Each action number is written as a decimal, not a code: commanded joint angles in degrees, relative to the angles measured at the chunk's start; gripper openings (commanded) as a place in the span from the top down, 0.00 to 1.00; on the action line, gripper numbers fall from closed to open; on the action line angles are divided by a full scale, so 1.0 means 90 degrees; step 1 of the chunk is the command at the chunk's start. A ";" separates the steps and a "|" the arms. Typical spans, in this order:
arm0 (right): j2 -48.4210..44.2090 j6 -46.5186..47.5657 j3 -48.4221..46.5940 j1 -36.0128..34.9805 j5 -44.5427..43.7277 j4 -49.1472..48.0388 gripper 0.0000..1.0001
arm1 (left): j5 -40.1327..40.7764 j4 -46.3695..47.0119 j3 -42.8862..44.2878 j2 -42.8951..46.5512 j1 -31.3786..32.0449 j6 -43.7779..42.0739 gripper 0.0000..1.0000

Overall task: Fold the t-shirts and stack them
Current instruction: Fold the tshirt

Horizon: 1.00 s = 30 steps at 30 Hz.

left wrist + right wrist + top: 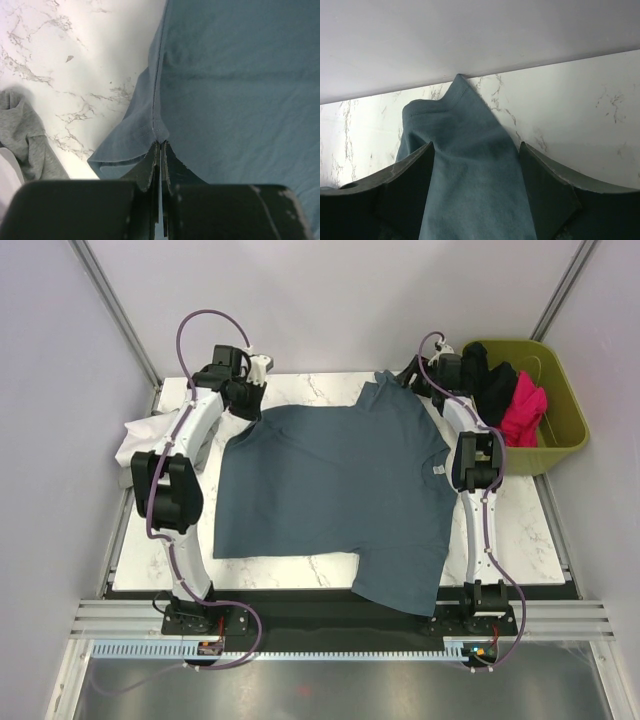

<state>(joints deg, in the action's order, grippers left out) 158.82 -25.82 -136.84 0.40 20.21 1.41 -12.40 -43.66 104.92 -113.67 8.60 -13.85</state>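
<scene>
The left arm (195, 425) stretches to the upper left, its left jaws pinched tight on a seam of the slate blue t-shirt (340, 480), which lies spread over the marble tabletop (525, 530). The right arm (478, 460) reaches to the upper right. The right jaws stand wide, with shirt cloth between them. The olive-green bin (565, 440) holds a black t-shirt (490, 380) and a magenta-pink t-shirt (525, 410).

Olive-green bin (568, 420) sits on the marble table (520, 530).

Top view high, looking down; both wrist views close, facing blue-grey t-shirt (330, 480), shared by all.
</scene>
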 commanded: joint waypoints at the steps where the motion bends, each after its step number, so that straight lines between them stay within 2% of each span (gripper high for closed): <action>1: 0.0273 -0.0148 -0.0235 0.0111 0.0167 -0.0108 0.26 | 0.0060 0.0027 0.0022 0.0110 0.0070 0.0142 0.98; 5: 0.0370 -0.0168 -0.0294 0.0111 0.0030 -0.0313 0.48 | 0.0147 0.0027 -0.0027 0.0120 0.0070 0.0103 0.98; 8: 0.0419 -0.0138 -0.0343 0.0092 -0.0009 -0.0352 0.49 | 0.0177 0.0027 -0.0066 0.0120 0.0070 0.0093 0.98; 10: 0.0419 -0.0071 -0.0343 0.0072 -0.0048 -0.0362 0.54 | 0.0216 0.0046 -0.0096 0.0120 0.0060 0.0074 0.98; 11: 0.0410 -0.0051 -0.0324 0.0072 -0.0077 -0.0362 0.63 | 0.0226 0.0056 -0.0105 0.0091 0.0060 0.0074 0.98; 13: 0.0380 0.0027 -0.0324 0.0072 -0.0116 -0.0362 0.70 | 0.0274 0.0076 -0.0096 0.0062 0.0031 0.0064 0.98; 14: 0.0361 0.0134 -0.0333 0.0072 -0.0155 -0.0352 0.79 | 0.0275 0.0085 -0.0076 0.0032 -0.0018 0.0064 0.98; 20: -0.0068 0.0379 -0.0206 0.0179 -0.0253 -0.0274 1.00 | 0.0489 0.0163 0.0421 -0.0251 -0.0339 -0.0111 0.98; 26: -0.0557 0.1033 -0.0157 0.0326 -0.0390 -0.0167 1.00 | 0.0480 0.0251 0.1426 -0.0885 -0.0867 -0.0219 0.98; 30: -0.0703 0.1326 -0.0128 0.0453 -0.0438 0.0039 1.00 | 0.0402 0.0252 0.2148 -0.1383 -0.0946 -0.0336 0.98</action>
<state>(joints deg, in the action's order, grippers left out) 159.54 -17.69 -137.60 1.06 17.47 1.54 -8.99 -42.94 118.80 -123.90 0.36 -14.57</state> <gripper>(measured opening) 0.008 0.026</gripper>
